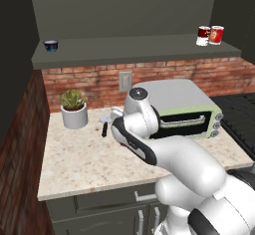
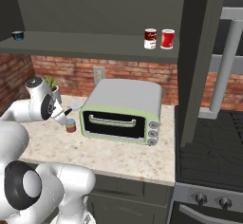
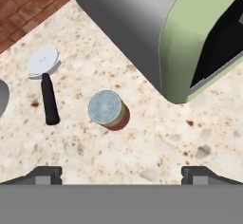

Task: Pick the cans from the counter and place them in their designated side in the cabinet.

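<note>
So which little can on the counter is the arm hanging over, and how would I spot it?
Find the pale green toaster oven on the speckled counter. Just off its left corner, between it and a black-handled pizza cutter, stands the can upright. It has a grey lid and an orange-red label, and it is the lone can down here; two other cans sit up on the shelf.

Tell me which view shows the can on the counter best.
The hand view: the can stands upright, its whole lid showing, beside the toaster oven. The right base view shows it small; in the left base view the arm stands where it would be.
</note>
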Controlling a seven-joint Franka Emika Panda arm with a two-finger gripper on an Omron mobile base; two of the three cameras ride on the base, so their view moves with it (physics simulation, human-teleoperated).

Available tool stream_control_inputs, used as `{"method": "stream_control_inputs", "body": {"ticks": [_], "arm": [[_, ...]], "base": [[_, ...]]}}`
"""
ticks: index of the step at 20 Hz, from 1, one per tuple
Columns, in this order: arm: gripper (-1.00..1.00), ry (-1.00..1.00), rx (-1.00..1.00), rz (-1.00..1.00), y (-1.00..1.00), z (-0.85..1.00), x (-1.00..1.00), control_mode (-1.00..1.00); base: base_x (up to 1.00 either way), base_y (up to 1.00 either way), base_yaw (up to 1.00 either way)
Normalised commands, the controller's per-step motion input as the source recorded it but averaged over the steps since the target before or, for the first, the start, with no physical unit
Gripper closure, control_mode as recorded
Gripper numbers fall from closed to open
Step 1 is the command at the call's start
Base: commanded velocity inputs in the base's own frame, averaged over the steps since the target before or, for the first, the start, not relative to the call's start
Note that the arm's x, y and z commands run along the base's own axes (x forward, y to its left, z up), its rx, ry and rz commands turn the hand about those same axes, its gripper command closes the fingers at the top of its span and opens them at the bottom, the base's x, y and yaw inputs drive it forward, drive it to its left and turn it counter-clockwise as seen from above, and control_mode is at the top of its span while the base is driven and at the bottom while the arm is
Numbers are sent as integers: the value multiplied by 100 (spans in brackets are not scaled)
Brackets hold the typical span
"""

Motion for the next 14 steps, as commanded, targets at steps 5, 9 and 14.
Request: {"method": "stream_control_inputs", "body": {"ticks": [5, 9, 14], "arm": [[-100, 0, 0, -1, -1, -11, 6, -100], [-100, 1, 0, -1, -1, -11, 10, -100], [-100, 2, 1, -1, 0, -12, 13, -100]], "base": [[0, 0, 0], [0, 0, 0], [0, 0, 0]]}}
